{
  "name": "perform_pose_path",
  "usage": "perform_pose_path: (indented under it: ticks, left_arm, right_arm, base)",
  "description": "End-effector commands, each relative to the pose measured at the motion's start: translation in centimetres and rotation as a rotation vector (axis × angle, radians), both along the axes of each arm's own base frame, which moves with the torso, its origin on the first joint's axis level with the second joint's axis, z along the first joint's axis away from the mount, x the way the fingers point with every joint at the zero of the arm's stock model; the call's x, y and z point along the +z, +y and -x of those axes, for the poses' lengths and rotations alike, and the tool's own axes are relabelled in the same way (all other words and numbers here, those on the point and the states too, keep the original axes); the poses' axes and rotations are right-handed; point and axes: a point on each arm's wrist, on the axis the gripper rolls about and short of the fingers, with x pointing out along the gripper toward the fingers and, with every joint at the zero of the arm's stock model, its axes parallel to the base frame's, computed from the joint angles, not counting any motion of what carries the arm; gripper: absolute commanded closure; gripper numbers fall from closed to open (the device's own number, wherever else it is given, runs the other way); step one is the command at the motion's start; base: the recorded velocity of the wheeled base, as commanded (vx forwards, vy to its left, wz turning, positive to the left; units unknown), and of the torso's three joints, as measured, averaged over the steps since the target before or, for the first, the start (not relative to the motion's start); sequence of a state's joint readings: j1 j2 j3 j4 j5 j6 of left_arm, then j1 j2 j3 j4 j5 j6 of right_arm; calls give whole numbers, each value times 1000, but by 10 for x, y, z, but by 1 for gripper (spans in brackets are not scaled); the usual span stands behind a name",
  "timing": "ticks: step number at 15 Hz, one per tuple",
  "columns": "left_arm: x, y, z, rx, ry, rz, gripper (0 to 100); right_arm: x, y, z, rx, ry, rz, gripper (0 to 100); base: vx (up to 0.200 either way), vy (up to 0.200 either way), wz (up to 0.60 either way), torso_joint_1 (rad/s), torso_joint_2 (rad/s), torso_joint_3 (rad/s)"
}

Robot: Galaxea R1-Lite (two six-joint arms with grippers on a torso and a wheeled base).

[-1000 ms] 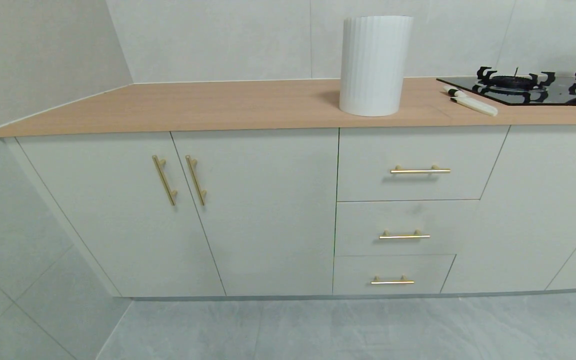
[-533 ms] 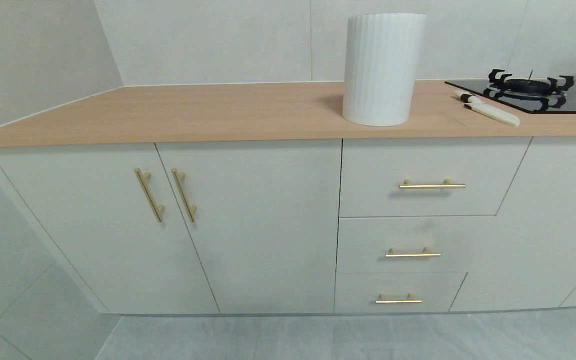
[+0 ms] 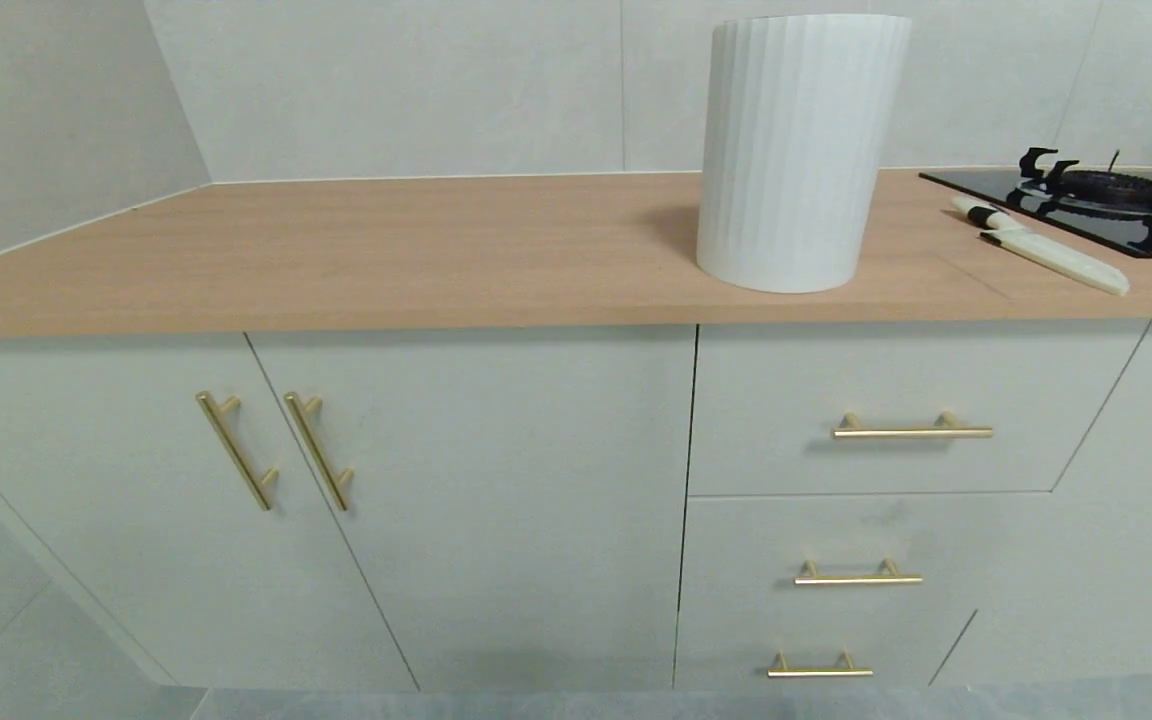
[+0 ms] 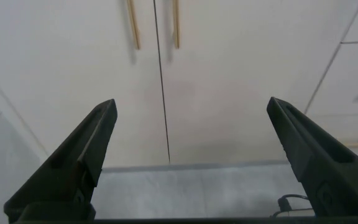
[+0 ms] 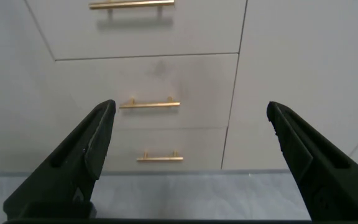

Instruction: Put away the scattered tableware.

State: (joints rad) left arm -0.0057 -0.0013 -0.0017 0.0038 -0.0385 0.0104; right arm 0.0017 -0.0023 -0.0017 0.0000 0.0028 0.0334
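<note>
Pale cabinets (image 3: pixel 496 480) stand under a wooden countertop (image 3: pixel 386 250) against a tiled wall. Low before the double doors (image 4: pixel 229 93) and their brass handles (image 4: pixel 133 25), the left gripper (image 4: pixel 191 106) hangs with its fingers spread wide. The right gripper (image 5: pixel 190 107), spread just as wide, faces the drawers (image 5: pixel 148 78). Up on the countertop a white knife (image 3: pixel 1041 255) lies flat between a tall ribbed white container (image 3: pixel 796 150) and the black stove (image 3: pixel 1096 200), just beside the stove's edge.

Grey tiled walls (image 3: pixel 416 90) behind wooden countertop (image 3: pixel 386 250) over pale cabinets (image 3: pixel 516 500)
</note>
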Motion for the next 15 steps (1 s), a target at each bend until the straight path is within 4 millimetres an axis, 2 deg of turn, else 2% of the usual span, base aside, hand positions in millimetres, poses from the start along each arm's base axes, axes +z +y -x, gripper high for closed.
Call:
perform_pose_path:
  ticks: [1,5,15]
  left_arm:
    - [0,0,0,0,2,0,0]
    - [0,0,0,0,2,-2,0]
    - [0,0,0,0,2,-2,0]
  right_arm:
    - [0,0,0,0,3,0,0]
    - [0,0,0,0,3,-2,0]
    - [0,0,0,0,3,-2,0]
  base:
    - [200,0,0,7,2,7]
    - [200,0,0,-1,1,4]
    - [0,0,0,0,0,0]
